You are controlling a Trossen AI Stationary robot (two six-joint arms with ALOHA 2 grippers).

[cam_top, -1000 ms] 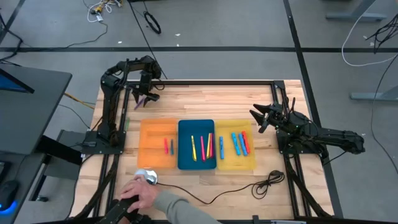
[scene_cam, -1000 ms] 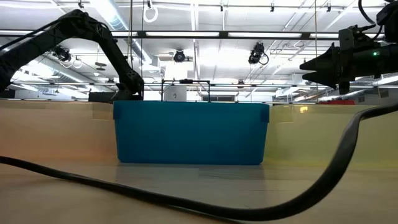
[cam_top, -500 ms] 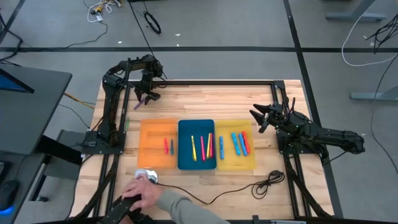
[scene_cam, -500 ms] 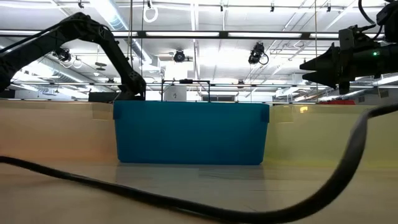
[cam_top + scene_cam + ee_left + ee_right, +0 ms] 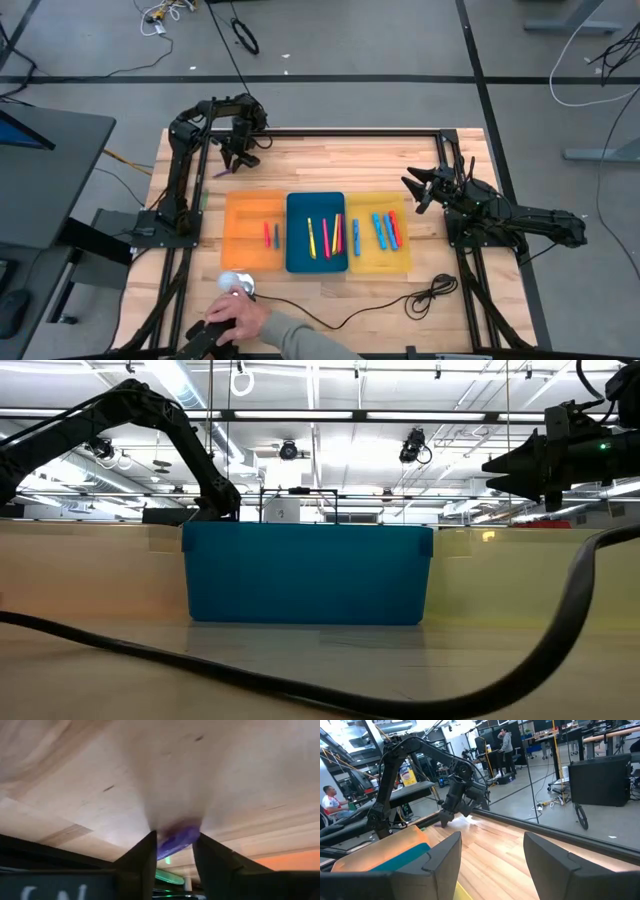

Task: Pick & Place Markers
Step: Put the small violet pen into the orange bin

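The left gripper [image 5: 172, 851] is closing on a purple marker [image 5: 177, 839] between its fingers, apparently just above the bare wood; this looks like the pick step. Next it should carry the marker to the orange tray [image 5: 252, 205] nearby. The right gripper [image 5: 415, 190] waits spread beside the yellow tray [image 5: 365, 205].

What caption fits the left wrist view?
Left gripper closing on a purple marker above the wooden table.

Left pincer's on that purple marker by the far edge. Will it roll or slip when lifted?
Purple marker sits between the closing left pincer fingers, so slipping seems unlikely. It looks thin, stiff and probably light. Released on the bare wooden table, it may roll.
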